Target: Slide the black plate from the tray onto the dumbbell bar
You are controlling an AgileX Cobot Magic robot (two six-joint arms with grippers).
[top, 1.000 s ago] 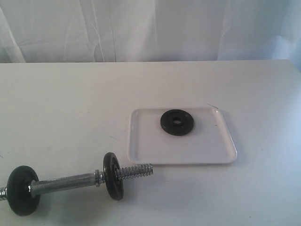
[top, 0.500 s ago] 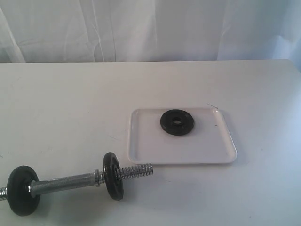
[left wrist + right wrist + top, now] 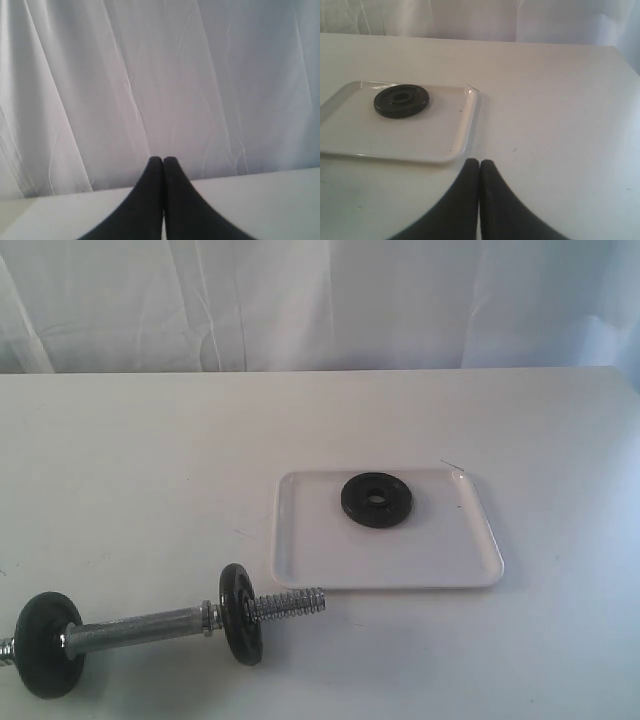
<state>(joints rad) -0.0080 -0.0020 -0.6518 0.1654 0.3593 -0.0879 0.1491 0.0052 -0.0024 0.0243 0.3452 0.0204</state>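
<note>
Black plate [image 3: 376, 500] flat in the tray [image 3: 400, 562], dumbbell bar [image 3: 140, 628] at the lower left.

In the exterior view the plate lies in the upper half of the white tray, just right of the frame's centre and well apart from the bar. The bar rests on the table [image 3: 150, 460] with its bare threaded end pointing toward the tray (two alike discs [image 3: 240, 613] sit on it, one by that thread, one at the frame's left edge). The left gripper [image 3: 163, 162] has its fingers pressed together on nothing, facing a white curtain [image 3: 150, 75]. The right gripper [image 3: 479, 164] is likewise pinched tight and empty, over the table near the tray.
</note>
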